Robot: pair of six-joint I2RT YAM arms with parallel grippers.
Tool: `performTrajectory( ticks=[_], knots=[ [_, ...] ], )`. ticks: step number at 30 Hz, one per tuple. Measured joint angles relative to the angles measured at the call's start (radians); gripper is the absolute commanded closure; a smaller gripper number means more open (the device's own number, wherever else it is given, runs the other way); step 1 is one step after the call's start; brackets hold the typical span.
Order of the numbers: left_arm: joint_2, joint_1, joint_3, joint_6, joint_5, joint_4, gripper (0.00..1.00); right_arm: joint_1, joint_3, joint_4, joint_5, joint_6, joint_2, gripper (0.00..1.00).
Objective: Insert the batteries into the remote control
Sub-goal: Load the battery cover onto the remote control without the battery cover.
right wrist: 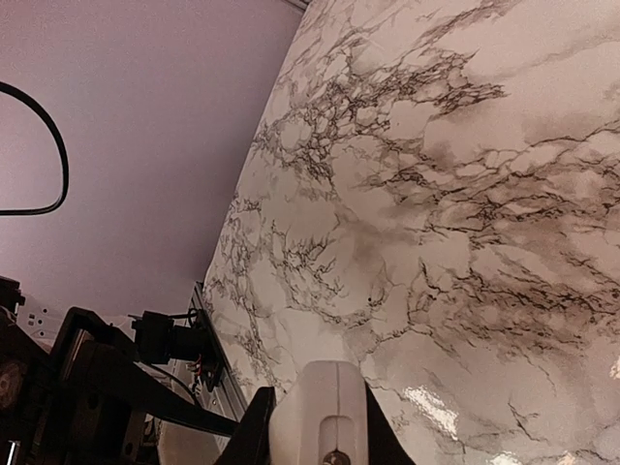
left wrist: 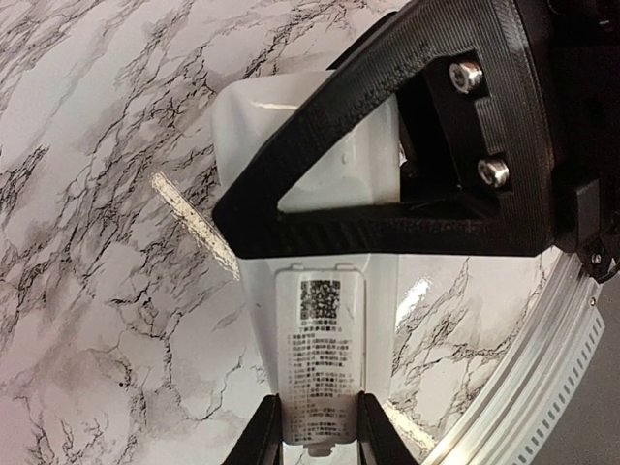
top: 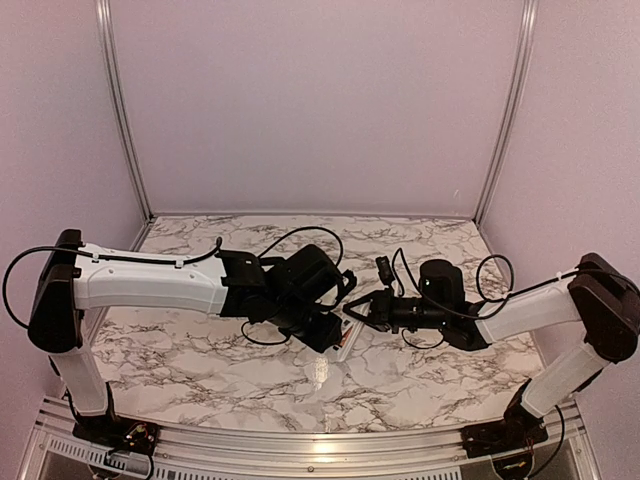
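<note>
The white remote control (left wrist: 354, 165) hangs above the marble table, back side facing the left wrist camera. My right gripper (right wrist: 318, 441) is shut on one end of it (right wrist: 320, 402); one of its black fingers (left wrist: 387, 218) crosses the remote in the left wrist view. My left gripper (left wrist: 320, 436) is shut on the small white flat cover (left wrist: 322, 358) with a QR label, which lies against the remote's back. From above, both grippers (top: 340, 325) meet at mid-table over the remote (top: 345, 347). The orange batteries show from above, between the grippers.
The aluminium rail (left wrist: 528, 383) of the table's near edge runs well away from the left gripper. Purple walls (top: 320, 100) close in the back and sides. The left arm's body and cables (right wrist: 97, 373) sit just left of the right gripper.
</note>
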Motion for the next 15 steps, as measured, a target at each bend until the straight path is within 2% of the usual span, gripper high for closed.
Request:
performTrajectory(
  ticks=[15],
  knots=[
    [0.000,0.000,-0.003,-0.004,0.006,0.001,0.93,0.000,-0.001,0.000,0.018,0.017,-0.004,1.00]
  ],
)
